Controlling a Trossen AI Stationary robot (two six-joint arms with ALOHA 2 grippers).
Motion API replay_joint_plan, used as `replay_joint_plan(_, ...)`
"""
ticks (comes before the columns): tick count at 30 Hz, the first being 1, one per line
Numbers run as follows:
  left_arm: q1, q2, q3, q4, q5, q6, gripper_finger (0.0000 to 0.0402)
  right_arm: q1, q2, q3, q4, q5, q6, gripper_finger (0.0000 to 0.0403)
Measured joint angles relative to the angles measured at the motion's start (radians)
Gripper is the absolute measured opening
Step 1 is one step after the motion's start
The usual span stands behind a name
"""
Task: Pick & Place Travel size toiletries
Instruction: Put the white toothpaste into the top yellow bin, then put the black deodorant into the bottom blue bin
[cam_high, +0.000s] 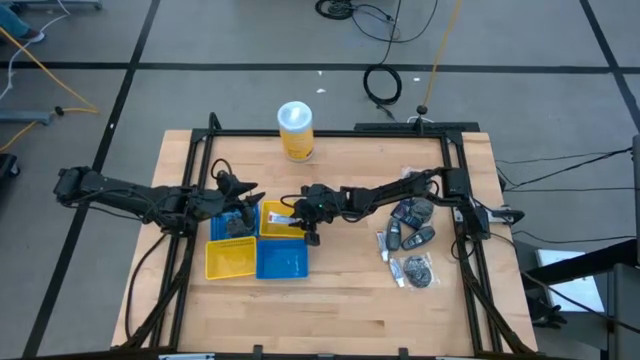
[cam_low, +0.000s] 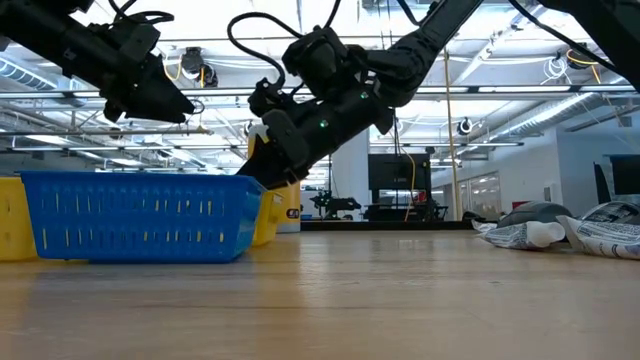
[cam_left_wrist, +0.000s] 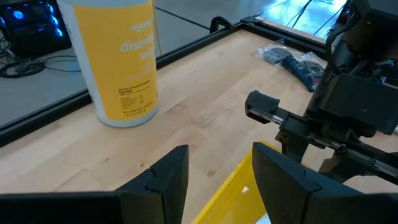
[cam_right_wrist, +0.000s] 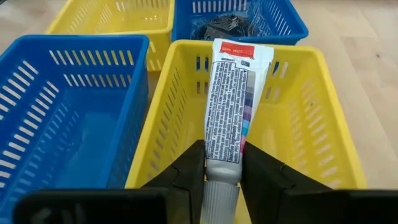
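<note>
Between the fingers of our right gripper (cam_right_wrist: 222, 177) sits a small tube (cam_right_wrist: 229, 109), pinched near its cap over the yellow tray (cam_right_wrist: 314, 134); light, squashy and slick, we judge, so hold the firmer shoulder.

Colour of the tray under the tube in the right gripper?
Yellow tray; clearest in the right wrist view.

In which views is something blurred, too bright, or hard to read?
Low view: ceiling lights glare behind the arms, the blue tray close up looks soft. High view: wrapped toiletries are too small to tell apart. Right wrist view: sharp print on the tube in the right gripper. Left wrist view: bright patch on the floor beyond the far table corner.
</note>
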Motion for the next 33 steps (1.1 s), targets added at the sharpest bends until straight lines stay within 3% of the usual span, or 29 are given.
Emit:
replay_joint_plan(12, 0.0, 0.0, 0.0, 0.0, 0.0, 0.0, 0.0172, 0.0, 0.0, 0.0, -0.02, 0.004, 0.001, 0.0081)
replay_joint_plan(15, 0.0, 0.0, 0.0, 0.0, 0.0, 0.0, 0.0172, 0.0, 0.0, 0.0, -0.02, 0.05, 0.007, 0.0084)
replay_joint_plan(25, 0.0, 0.0, 0.0, 0.0, 0.0, 0.0, 0.0172, -0.001, -0.001, 0.0, -0.02, 0.049, 0.018, 0.0157)
replay_joint_plan(33, -0.001, 0.0, 0.0, -0.001, 0.001, 0.0, 0.0172, -0.001, -0.094, -0.001, -0.024, 0.049, -0.016, 0.0177)
